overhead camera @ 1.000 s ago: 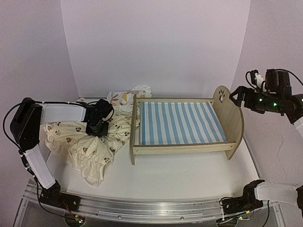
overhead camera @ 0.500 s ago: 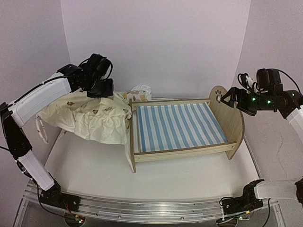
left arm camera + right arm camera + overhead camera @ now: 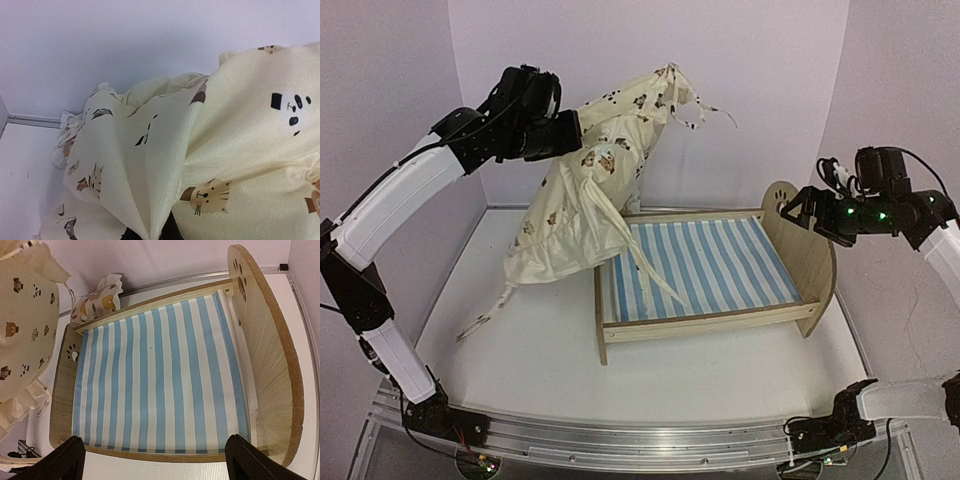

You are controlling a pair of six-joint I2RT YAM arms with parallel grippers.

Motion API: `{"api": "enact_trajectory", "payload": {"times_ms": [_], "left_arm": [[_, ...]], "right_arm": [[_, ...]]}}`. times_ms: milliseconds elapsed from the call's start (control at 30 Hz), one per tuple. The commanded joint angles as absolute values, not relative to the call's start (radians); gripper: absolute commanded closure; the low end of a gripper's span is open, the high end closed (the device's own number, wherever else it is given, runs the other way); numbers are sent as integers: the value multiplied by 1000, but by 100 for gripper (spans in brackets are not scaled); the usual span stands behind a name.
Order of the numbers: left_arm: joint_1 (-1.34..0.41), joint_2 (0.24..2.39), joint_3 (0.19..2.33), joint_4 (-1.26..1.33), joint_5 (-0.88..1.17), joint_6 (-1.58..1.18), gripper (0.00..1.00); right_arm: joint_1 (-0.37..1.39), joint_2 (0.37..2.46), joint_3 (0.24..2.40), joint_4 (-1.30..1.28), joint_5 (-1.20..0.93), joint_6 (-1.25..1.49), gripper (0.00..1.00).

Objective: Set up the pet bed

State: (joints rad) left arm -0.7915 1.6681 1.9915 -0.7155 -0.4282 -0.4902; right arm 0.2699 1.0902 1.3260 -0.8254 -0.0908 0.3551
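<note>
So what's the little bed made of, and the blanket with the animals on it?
The pet bed looks like light unpainted wood, probably plywood: faint grain on its faces and a speckled raw edge. Its striped base looks like matte woven cloth. The quilt seems to be soft, cotton-like fabric: it has a fine ribbed texture and hangs in folds.

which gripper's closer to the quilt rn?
Left. The left gripper is shut on the quilt, holding it above the pet bed; the right gripper hovers open at its right end board, apart from it.
</note>
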Motion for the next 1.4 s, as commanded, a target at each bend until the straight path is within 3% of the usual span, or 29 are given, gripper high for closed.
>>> {"api": "enact_trajectory", "payload": {"times_ms": [0,433,467,500,567,600,633,733,900,1133,1367], "left_arm": [[-811,1715,1994,-559,-383,-499,100],[-936,2035,2025,-362,-187,-617,99],[-936,2050,2027,-354,-159,-612,91],[-936,2056,2017,-343,-139,-607,77],[-936,2026,1942,-290,-134,-606,24],[-934,1989,1895,-236,-133,-604,5],[-933,1960,1838,-197,-137,-598,1],[-920,1895,1752,-157,-147,-571,1],[-810,1865,1786,-275,-136,-489,0],[-598,1810,1773,-283,-83,-296,0],[-420,1916,1889,-417,38,-218,0]], "right_arm": [[270,1095,1306,-786,-111,374,2],[269,992,1190,-736,-201,452,2],[270,991,1182,-727,-218,463,2],[270,993,1174,-720,-226,478,2],[269,998,1149,-685,-223,556,2],[269,996,1123,-621,-245,630,2],[269,994,1078,-550,-284,695,2],[289,995,973,-333,-358,897,2],[502,1019,941,-296,-108,1009,2],[733,1223,1072,-296,-5,1056,2],[790,1347,1159,-253,-26,1042,2]]}}
